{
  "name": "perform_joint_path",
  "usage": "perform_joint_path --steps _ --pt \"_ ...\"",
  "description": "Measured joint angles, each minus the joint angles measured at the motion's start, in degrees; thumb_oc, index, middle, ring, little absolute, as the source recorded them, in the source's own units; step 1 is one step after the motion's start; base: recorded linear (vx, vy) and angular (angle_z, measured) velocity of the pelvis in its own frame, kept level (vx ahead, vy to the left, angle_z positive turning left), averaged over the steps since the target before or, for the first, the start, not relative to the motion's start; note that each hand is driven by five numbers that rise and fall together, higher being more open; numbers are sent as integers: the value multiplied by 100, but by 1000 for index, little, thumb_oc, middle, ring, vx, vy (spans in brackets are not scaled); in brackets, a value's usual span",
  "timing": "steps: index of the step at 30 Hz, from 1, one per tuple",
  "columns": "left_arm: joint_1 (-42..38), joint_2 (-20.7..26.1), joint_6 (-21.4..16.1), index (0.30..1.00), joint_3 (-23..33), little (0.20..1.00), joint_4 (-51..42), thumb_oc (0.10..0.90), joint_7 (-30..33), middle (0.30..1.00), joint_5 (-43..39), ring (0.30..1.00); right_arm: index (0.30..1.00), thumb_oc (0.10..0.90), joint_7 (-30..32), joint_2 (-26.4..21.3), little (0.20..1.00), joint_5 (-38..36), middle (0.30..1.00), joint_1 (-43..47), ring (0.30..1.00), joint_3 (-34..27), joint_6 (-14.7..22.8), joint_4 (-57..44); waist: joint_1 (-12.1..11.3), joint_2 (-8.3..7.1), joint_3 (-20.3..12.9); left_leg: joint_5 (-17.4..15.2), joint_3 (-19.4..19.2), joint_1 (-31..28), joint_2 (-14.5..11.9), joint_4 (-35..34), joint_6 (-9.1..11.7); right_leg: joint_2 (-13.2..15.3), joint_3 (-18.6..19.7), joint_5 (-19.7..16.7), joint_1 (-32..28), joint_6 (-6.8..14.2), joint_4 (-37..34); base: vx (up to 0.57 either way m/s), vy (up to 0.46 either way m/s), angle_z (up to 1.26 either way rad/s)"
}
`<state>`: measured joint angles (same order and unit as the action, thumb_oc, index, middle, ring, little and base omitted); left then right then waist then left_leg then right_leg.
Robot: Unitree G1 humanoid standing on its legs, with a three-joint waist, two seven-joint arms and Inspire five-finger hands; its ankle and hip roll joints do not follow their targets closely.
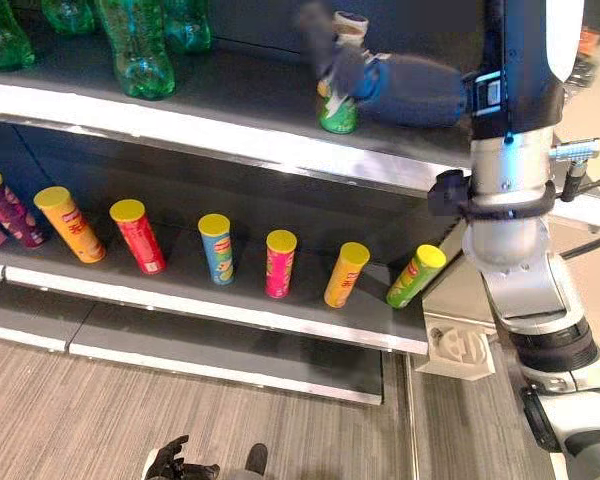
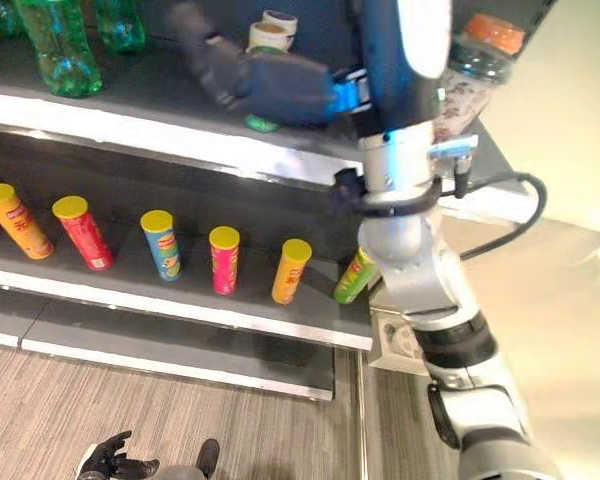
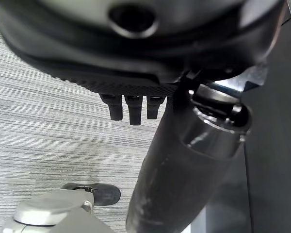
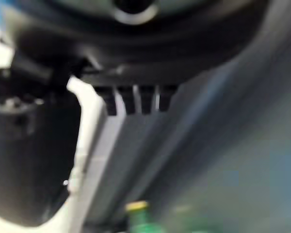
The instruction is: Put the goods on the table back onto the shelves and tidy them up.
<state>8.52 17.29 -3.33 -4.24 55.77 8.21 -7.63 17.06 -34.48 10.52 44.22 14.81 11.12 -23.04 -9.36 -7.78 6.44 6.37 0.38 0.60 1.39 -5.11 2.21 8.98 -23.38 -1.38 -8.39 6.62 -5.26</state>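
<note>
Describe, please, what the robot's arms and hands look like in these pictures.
The right arm is built of silver-grey cylindrical segments with black rings at the joints, and has a dark glossy forearm with a blue patch near the wrist. The right hand is dark. The left hand is also dark, with black fingers.

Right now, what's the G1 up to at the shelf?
It is restocking. The right hand is up at the upper shelf, at a small green cup-like container standing there; whether it grips it is unclear. Green bottles stand further left on that shelf. Below, a row of yellow-lidded chip cans lines the middle shelf. The left hand hangs low over the floor, holding nothing.
</note>
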Motion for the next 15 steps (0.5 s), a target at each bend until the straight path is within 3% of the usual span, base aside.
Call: perform_joint_path --steps 2,4,7,8,11,15 --pt "72 -7 -1 900 -4 900 -30 800 -56 900 22 900 900 800 -858 210 900 -1483 900 -580 900 241 293 -461 95 -41 -124 -16 -60 -30 -14 -2 0 0 36 -1 -7 -1 2 -38 4 -21" --pt "108 -35 -2 900 -16 900 -31 800 -164 900 97 900 900 800 -1672 175 900 -2371 900 -1026 900 672 448 -515 202 -18 -217 -52 -92 -44 -24 -6 -29 1 61 -1 1 -1 1 -40 -7 -13" --pt "126 -28 -5 900 -18 900 -64 800 -291 900 106 900 900 800 -2595 223 900 -3708 900 -1903 900 1042 299 -176 253 -40 -319 -64 -233 -87 -62 -8 -44 -2 188 1 68 -5 35 -34 4 -23" --pt "146 -24 -20 900 -111 900 -64 800 -393 900 186 900 900 800 -3095 133 900 -4342 900 -2374 900 1339 -42 288 312 -16 -360 -89 -331 -113 -77 -29 -80 10 287 19 117 -1 46 -31 3 -33" --pt "112 7 -66 900 -241 900 -73 800 -418 900 333 900 900 800 -3435 -87 900 -4571 900 -2847 900 1875 -803 956 473 48 -369 -104 -406 -24 -74 -33 -104 41 302 -57 171 21 2 -39 -17 -26" --pt "55 31 -55 900 -411 900 -483 800 -645 900 407 900 900 800 -3999 -841 900 -4361 900 -3231 900 2478 -1022 1611 540 208 -325 -47 -461 27 -92 -10 -46 40 282 -163 272 10 -1 -49 -14 -6"
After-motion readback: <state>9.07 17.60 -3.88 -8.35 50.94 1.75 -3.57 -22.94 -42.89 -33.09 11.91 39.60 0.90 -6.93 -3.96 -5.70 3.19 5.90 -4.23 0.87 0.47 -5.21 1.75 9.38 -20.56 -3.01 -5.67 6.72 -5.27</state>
